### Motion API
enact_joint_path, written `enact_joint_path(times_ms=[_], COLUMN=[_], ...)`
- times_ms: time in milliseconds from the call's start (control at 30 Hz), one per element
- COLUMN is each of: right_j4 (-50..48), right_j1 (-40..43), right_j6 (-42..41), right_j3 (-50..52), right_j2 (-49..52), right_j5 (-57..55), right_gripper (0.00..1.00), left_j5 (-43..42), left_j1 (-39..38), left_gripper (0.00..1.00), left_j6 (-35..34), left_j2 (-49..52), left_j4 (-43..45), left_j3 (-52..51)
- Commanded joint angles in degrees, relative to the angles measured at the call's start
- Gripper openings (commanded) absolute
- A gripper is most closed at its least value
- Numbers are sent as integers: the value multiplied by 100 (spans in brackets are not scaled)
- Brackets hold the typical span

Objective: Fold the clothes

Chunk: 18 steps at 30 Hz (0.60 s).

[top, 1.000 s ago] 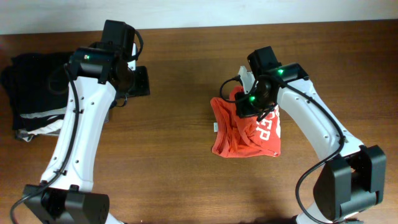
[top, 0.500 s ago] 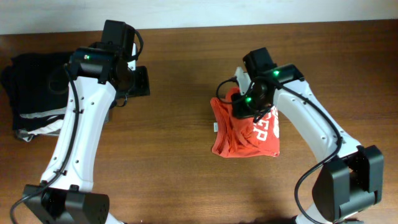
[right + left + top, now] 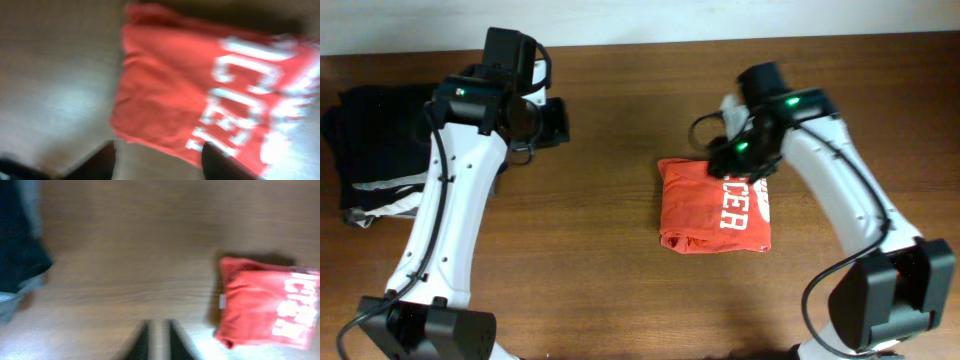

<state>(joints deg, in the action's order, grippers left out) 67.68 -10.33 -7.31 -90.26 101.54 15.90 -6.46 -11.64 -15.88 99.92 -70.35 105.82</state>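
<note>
Overhead: brown wooden table (image 3: 610, 280) bearing a folded orange-red T-shirt (image 3: 710, 205).

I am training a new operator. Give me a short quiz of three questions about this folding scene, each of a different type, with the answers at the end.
1. True or false: the right gripper is clamped on the orange-red T-shirt.
2. Where does the pile of dark clothes lie? A) beside the left arm; B) under the T-shirt; C) between the right gripper's fingers.
3. Fill in: the left gripper hangs over the table with its jaws ____.
Key: 1 false, its jaws stand open above the shirt; 2 A; 3 shut.
</note>
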Motion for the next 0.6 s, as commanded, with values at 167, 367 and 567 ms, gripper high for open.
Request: enact_joint_path(times_ms=[167, 367, 567], right_j4=[114, -501, -1467], right_j1=[866, 890, 890], right_j6=[-35, 2, 44], right_j3=[-79, 354, 905], right_j2=[11, 11, 20], right_j5=[15, 13, -4], right_gripper=[4, 4, 4], left_j5=[-1119, -1139, -1381], left_j1=[-804, -1482, -1838], left_gripper=[0, 0, 0], left_j6=[9, 9, 9], left_j2=[291, 927, 1443], left_j4=[623, 785, 798], left_j3=[-466, -588, -592])
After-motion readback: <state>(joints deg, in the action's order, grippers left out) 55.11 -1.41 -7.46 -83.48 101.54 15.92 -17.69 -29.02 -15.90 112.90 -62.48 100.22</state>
